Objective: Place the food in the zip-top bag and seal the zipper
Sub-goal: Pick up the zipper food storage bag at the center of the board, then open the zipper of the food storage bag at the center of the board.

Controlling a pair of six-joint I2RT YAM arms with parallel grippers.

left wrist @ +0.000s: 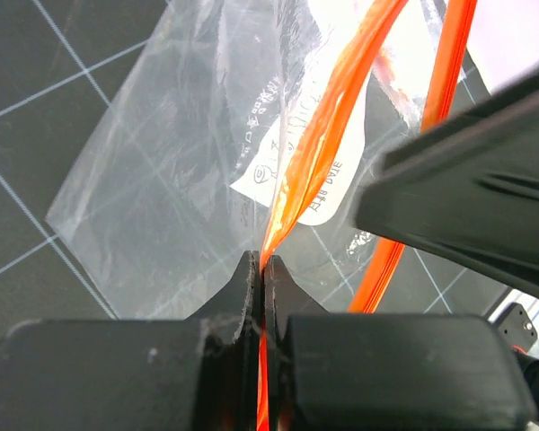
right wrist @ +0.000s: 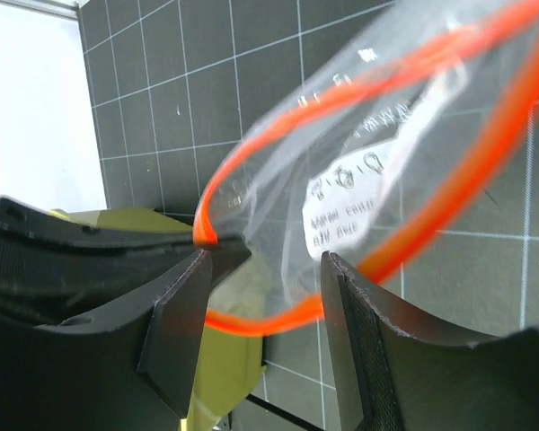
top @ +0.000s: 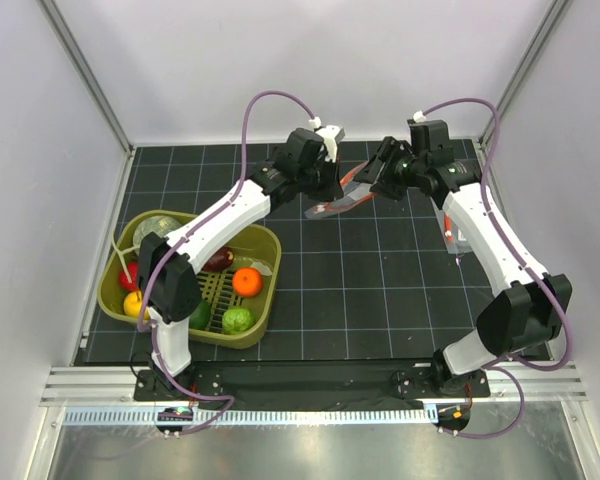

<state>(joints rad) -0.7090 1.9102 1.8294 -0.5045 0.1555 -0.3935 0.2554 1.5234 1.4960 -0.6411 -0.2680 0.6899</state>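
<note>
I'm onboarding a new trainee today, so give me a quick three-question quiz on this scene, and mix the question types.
1. True or false: the left tool is shut on the zipper of the bag.
2. Where is the orange? A in the bag; B in the basket; C on the mat.
3. Fill in: the right tool is ____.
Key: 1 true; 2 B; 3 open.
</note>
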